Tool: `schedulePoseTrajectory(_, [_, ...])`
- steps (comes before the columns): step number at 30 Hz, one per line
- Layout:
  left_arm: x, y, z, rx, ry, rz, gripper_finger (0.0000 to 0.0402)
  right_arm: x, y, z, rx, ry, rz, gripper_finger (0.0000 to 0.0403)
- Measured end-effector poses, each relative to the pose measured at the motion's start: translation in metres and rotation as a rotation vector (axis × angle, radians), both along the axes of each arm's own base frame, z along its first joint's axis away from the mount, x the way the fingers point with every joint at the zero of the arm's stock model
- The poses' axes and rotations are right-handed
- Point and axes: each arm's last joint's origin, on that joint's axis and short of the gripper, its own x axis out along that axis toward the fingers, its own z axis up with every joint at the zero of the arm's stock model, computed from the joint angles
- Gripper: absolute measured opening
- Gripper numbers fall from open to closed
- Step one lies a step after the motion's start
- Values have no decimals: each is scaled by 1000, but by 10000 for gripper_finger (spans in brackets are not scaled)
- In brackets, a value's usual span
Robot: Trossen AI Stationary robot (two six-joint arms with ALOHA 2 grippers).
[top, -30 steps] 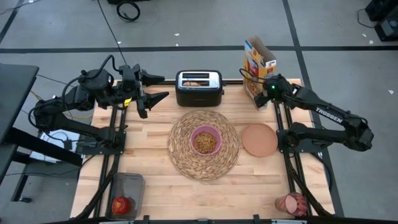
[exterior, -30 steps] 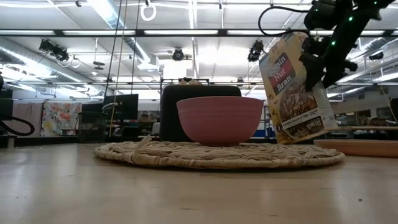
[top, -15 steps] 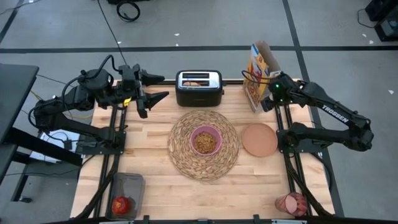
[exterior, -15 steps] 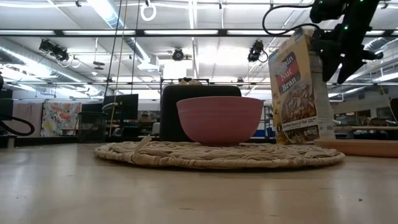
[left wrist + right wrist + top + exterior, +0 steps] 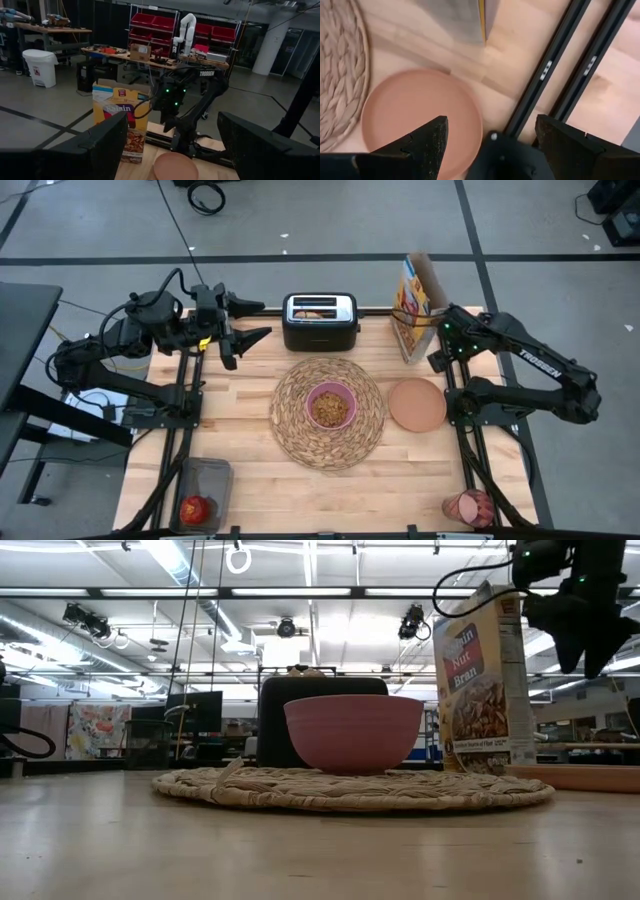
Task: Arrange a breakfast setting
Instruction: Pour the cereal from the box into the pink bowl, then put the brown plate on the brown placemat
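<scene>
The pink bowl (image 5: 330,407), with brown cereal in it, sits in the middle of the round straw placemat (image 5: 290,435) at the table's centre. The salmon plate (image 5: 417,404) lies flat just right of the mat. The red apple (image 5: 194,508) lies in a small container at the near left. The pink tumbler (image 5: 468,507) is at the near right corner. No spoon shows. My right gripper (image 5: 491,120) is open and empty above the plate's far edge, just right of the yellow cereal box (image 5: 415,305). My left gripper (image 5: 265,320) is open and empty at the far left.
The black toaster (image 5: 320,320) stands at the far edge behind the mat. The cereal box (image 5: 485,685) stands upright on its base at the far right, its top flap open. Black rails (image 5: 565,75) run along the table's right side. Bare wood lies along the near edge.
My right gripper has brought the tilted cereal box upright, set it on its base at the far right, let go, and drawn back toward the near edge over the plate. The box now stands free.
</scene>
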Motion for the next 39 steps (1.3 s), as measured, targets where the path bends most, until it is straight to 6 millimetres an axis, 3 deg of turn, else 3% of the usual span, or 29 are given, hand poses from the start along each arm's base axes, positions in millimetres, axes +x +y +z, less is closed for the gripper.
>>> schedulePoseTrajectory(7, [0,0,0,8,2,1,314,-10,10,9,18,-37,10,302])
schedulePoseTrajectory(15, [0,0,3,35,-17,2,314,-17,23,60,-13,-197,89,302])
schedulePoseTrajectory(23, [0,-2,3,77,-10,-54,314,-18,38,104,15,-516,156,289])
schedulePoseTrajectory(33, [1,-11,1,97,14,-129,314,14,52,144,86,-985,403,260])
schedulePoseTrajectory(39, [1,-17,-6,76,81,-167,314,60,67,160,65,-1149,490,258])
